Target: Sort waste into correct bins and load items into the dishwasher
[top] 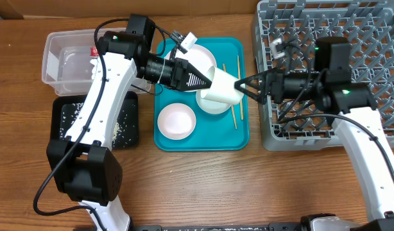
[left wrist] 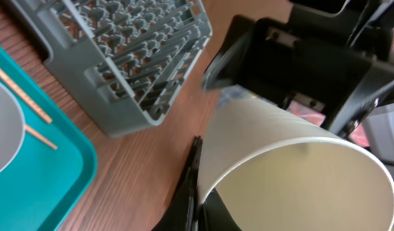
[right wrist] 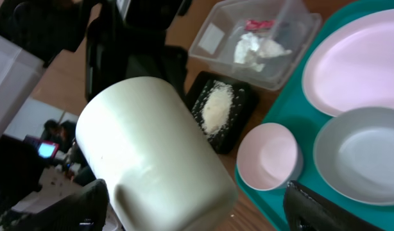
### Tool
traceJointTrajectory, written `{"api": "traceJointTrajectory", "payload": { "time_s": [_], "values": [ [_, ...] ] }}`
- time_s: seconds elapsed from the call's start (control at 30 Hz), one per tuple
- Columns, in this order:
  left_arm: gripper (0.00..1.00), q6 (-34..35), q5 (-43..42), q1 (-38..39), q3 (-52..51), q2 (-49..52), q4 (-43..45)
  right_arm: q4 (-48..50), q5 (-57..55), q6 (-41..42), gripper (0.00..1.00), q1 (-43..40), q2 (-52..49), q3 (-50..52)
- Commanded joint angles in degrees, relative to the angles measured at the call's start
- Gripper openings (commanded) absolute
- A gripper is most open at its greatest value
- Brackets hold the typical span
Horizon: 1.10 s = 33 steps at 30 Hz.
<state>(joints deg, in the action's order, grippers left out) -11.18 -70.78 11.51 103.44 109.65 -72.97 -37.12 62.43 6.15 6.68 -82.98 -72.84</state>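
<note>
The white cup (right wrist: 152, 154) fills the near view of both wrist cameras. It lies on its side in the air, its mouth turned to the left arm and its closed base to the right arm. From overhead it hangs above the right part of the teal tray (top: 203, 142), over the pale grey bowl (top: 213, 104). The left gripper (top: 206, 81) is clamped on the cup's rim, with one black finger (left wrist: 187, 186) pressed against the edge of the mouth. The right gripper (top: 245, 86) has its jaws spread wide to either side of the cup's base. One finger is close beside the wall and the other is clearly off it, so it has no hold on the cup. On the tray sit the large plate (right wrist: 357, 58), the bowl and the small pink bowl, with the chopsticks (top: 236, 109) lying along the right side. To the tray's left, the clear tub (top: 72, 61) holds the red wrapper (top: 93, 51) and the white tissue (right wrist: 258, 46). Just in front of it, the black tray (top: 123, 128) carries scattered rice (right wrist: 216, 109). The grey dish rack (top: 351, 25) stands right of the teal tray, under the right arm.
</note>
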Motion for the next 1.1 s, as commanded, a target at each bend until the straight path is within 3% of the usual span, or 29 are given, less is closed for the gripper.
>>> {"api": "traceJointTrajectory", "payload": {
  "time_s": [0.0,0.2,0.63,0.73,0.8,1.07],
  "values": [
    [0.04,-1.7,-4.74,-0.87,0.15,-0.24,0.39,1.29,3.23,-0.13,0.87,1.53,-0.66,0.09],
    [0.04,-1.73,-7.89,-1.81,0.15,-0.24,1.09,5.05,3.3,-0.09,0.84,3.39,-0.85,0.09],
    [0.04,-1.7,-10.4,-1.77,0.15,-0.24,1.46,10.84,3.28,0.11,0.62,6.84,-0.85,0.09],
    [0.04,-1.73,-11.96,-1.75,0.15,-0.24,1.66,11.63,3.26,0.11,0.65,7.61,-0.85,0.09],
    [0.04,-1.75,-13.44,-1.73,0.15,-0.24,1.73,12.52,3.23,0.09,0.76,8.09,-0.85,0.09],
    [0.04,-1.73,-15.74,-1.75,0.15,-0.24,1.66,15.21,3.23,0.11,0.75,8.33,-0.85,0.09]
  ]
}}
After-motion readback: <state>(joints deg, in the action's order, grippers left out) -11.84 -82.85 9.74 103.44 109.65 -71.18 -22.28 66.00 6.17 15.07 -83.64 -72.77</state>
